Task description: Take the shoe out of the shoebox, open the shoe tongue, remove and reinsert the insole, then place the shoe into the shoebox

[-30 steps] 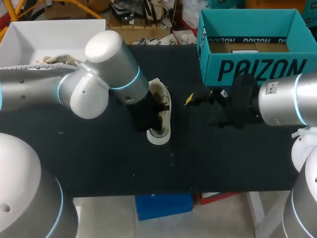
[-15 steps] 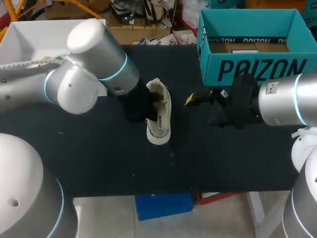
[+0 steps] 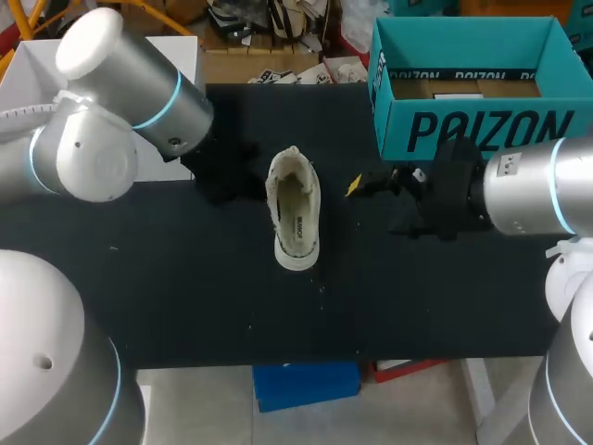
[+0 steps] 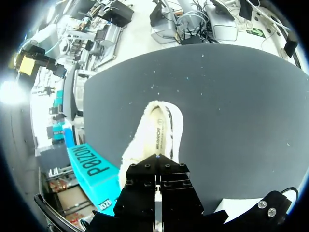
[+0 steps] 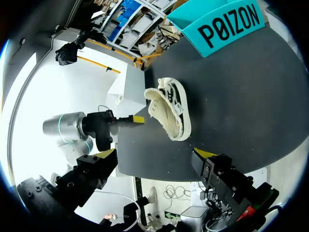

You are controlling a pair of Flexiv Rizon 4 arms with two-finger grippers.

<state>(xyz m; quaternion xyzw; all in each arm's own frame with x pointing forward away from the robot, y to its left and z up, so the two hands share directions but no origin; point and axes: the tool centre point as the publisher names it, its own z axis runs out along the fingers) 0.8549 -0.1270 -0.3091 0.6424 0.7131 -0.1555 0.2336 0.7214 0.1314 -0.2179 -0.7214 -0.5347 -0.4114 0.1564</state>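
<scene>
The shoe [image 3: 295,209] sits sole-down on the black tabletop [image 3: 185,306], outside the teal cardboard shoebox [image 3: 398,120] with its bold black lettering. It's got a fleecy cream lining and a white rubber sole. The left gripper [image 5: 138,119] is beside the shoe, pinched together and empty. The right gripper [image 5: 154,154] is spread wide. Only the right wrist view catches the shoe's dark side markings.

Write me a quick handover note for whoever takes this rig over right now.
Left gripper: shut, empty, beside the shoe.
Right gripper: open, empty, on the shoe's other side.
Shoe stands on the table, touching neither gripper; insole lies inside.
Shoebox: open, at the table's far right.
Done: shoe out of the box. Insole removal and reinsertion can't be confirmed.
Left: place shoe into shoebox.
</scene>
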